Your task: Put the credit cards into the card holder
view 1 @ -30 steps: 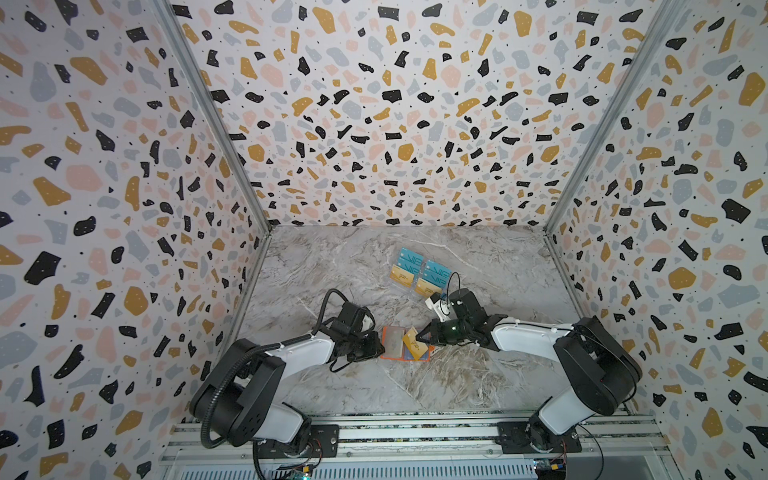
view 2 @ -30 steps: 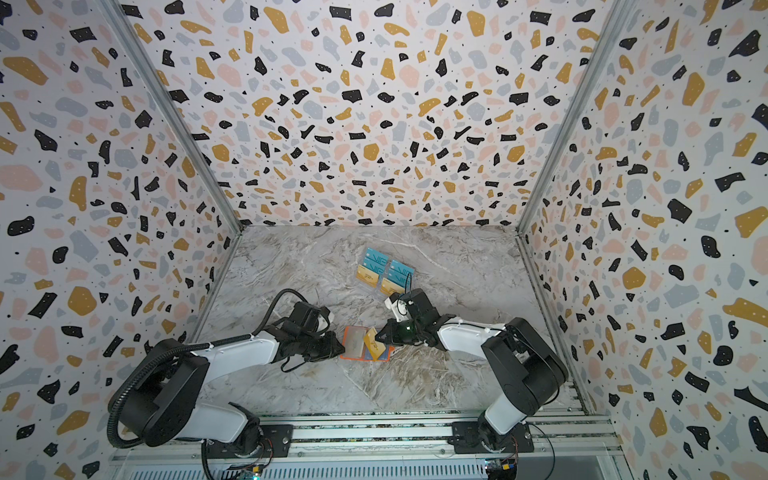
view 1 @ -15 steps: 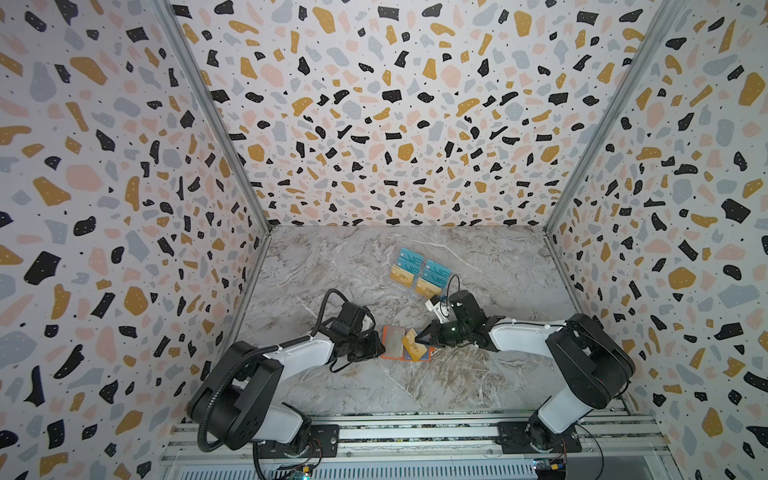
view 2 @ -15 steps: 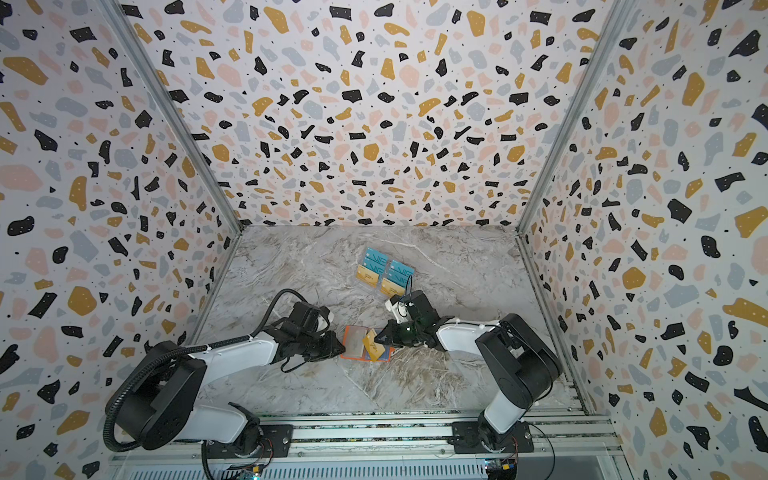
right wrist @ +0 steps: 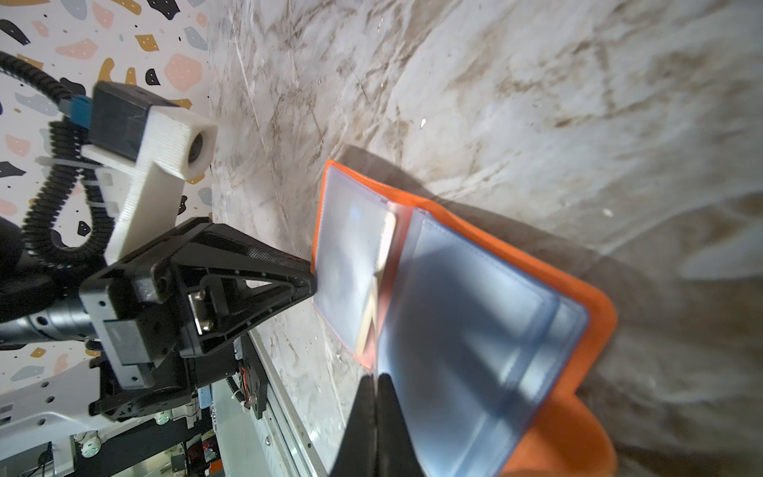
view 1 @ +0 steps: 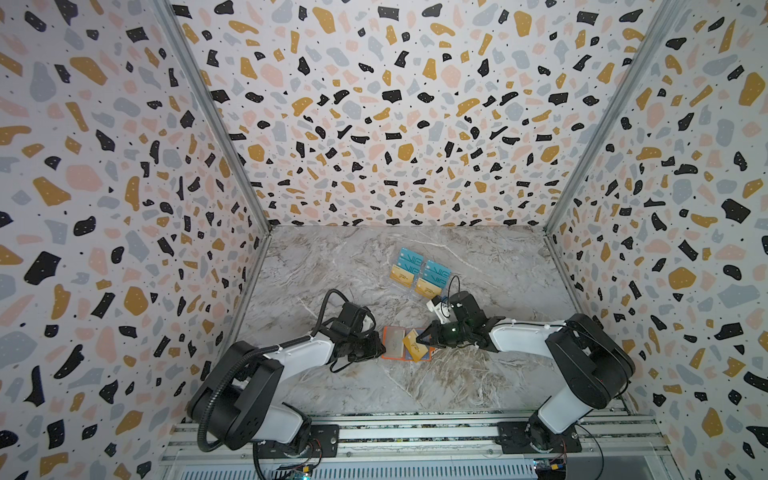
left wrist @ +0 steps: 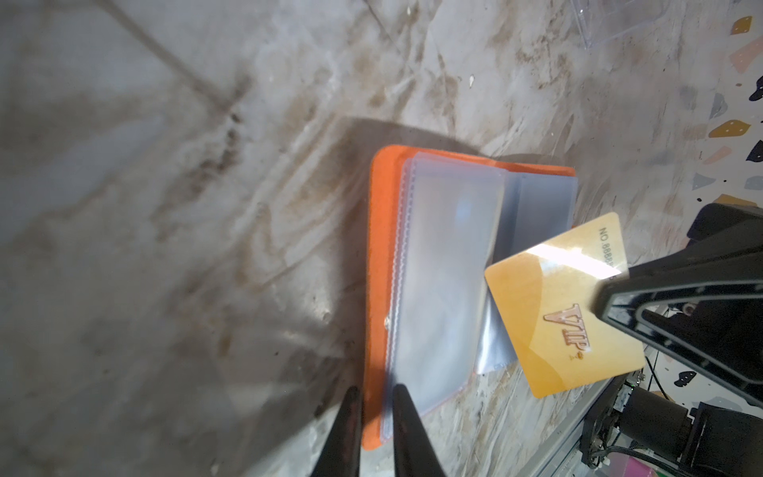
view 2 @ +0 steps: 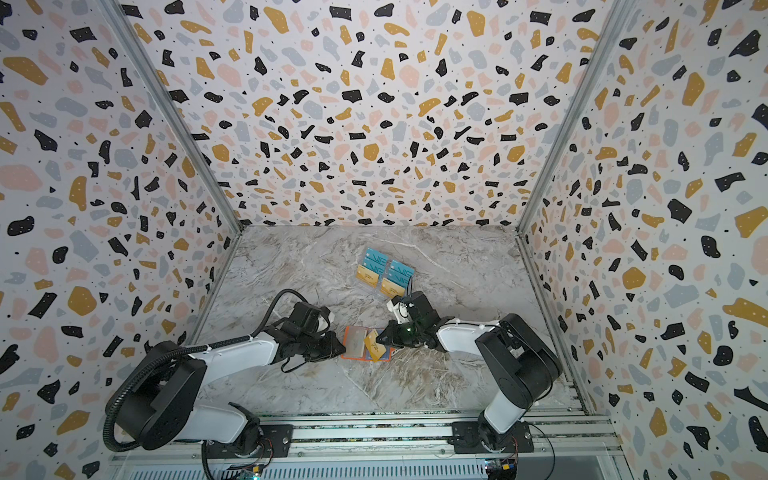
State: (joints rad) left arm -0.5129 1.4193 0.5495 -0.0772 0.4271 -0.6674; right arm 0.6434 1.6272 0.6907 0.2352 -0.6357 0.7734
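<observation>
The left tool [view 1: 380, 348] lay low over the marble surface [view 1: 332, 266], its jaws drawn to a narrow gap and pinching the left edge of the card holder [view 1: 394, 343]; in the left wrist view its tips [left wrist: 375, 413] straddled the orange cover; the card holder [left wrist: 377, 247] lay open and flat near the front middle, between the two tools, clear sleeves [left wrist: 446, 264] facing up; over its right half a gold card [view 1: 414, 346] hung tilted, one corner close to the sleeves; the right tool [view 1: 420, 338] was clamped tight on that card's far edge; behind, well apart, two more gold cards [view 1: 401, 276] lay with teal cards [view 1: 409, 257] in a clear rack [left wrist: 611, 20].
</observation>
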